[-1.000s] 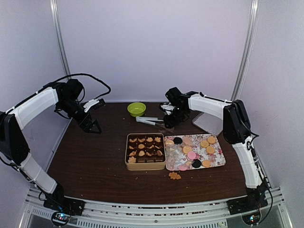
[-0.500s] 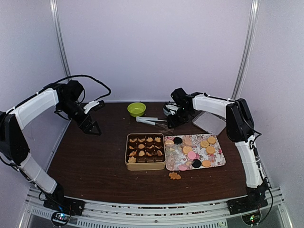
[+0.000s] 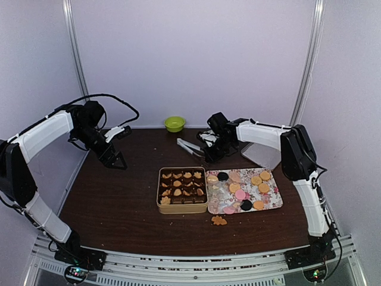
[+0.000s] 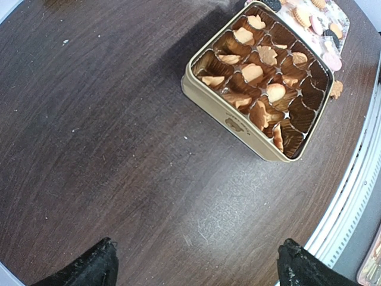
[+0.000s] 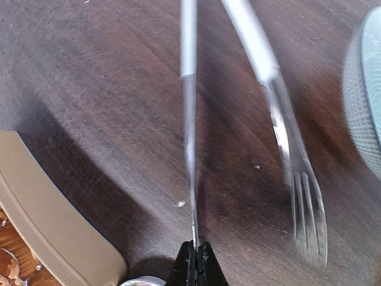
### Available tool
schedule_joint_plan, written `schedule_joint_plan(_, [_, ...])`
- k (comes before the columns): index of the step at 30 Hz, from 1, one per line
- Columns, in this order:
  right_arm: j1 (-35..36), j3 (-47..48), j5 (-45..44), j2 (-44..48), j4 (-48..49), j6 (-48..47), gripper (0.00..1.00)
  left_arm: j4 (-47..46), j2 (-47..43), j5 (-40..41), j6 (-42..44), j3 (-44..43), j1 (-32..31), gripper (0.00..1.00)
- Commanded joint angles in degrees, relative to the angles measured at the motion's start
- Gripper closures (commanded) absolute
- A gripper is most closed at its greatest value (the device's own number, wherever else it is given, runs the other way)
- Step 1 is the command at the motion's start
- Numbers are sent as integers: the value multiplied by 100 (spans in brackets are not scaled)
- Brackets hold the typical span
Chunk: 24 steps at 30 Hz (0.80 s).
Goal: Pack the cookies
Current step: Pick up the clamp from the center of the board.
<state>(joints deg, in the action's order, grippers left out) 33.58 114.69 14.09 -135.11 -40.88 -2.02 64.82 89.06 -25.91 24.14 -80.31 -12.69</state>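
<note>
Cookies (image 3: 264,187) lie on a floral tray (image 3: 274,201) just beside the tin (image 3: 182,208), with more in its cups and one loose on the table (image 3: 113,202). The right gripper (image 3: 209,156) is at the tongs (image 3: 189,145).

Left wrist: the left gripper (image 4: 196,268) has its jaws spread wide above the table. The tin-wall emblem (image 4: 232,123) is too small to read, and the tray is cut off.

Right wrist: the jaws are pressed together, pinching one blurred tong arm. A pale object (image 5: 366,101) at the edge is cropped and unidentifiable.

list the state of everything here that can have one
tin, open, most cups filled
tray, flat, holding loose cookies
stray cookie, lying on table before tin
tongs, one arm pinched by right end effector
green bowl, upright at far edge
left end effector, open, empty, above table
right end effector, shut on tongs
</note>
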Motion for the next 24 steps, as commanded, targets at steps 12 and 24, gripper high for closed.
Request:
schedule_joint_plan(12, [193, -1015, -154, 1321, 689, -370, 100, 40, -179, -155, 80, -2, 40, 4])
schedule_joint_plan(24, [1124, -2591, -936, 3181, 1504, -451, 100, 232, -133, -632, -56, -543, 40, 2])
